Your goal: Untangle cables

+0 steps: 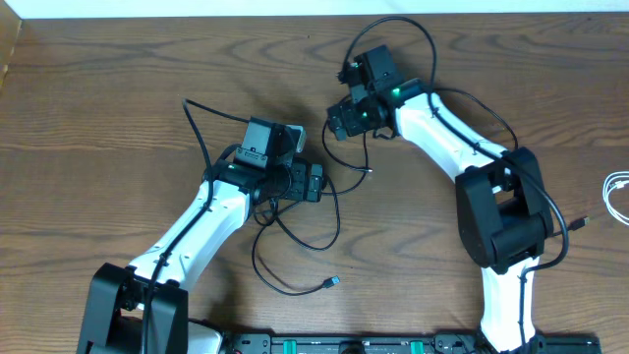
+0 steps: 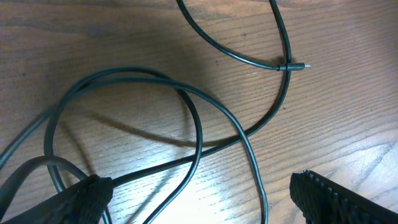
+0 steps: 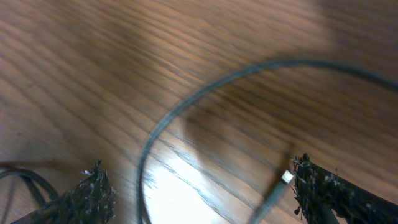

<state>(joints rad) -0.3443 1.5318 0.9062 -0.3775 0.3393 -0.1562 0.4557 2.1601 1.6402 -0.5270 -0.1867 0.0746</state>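
Two black cables (image 1: 295,231) lie in crossing loops on the wooden table, one with a plug end (image 1: 332,283) near the front. My left gripper (image 1: 311,183) hovers over the tangle. In the left wrist view it (image 2: 199,208) is open, with cable strands (image 2: 198,134) running across the gap between its fingers and a thin plug tip (image 2: 301,66) beyond. My right gripper (image 1: 344,120) is farther back. In its blurred wrist view it (image 3: 202,199) is open over a black cable arc (image 3: 186,102), and a plug end (image 3: 285,178) sits beside its right finger (image 3: 323,193). A white cable (image 1: 616,197) lies at the right edge.
The thicker black wires fixed to the right arm (image 1: 403,29) arc over the back of the table. A black rail (image 1: 373,344) runs along the front edge. The white wall (image 1: 197,8) borders the table's far side.
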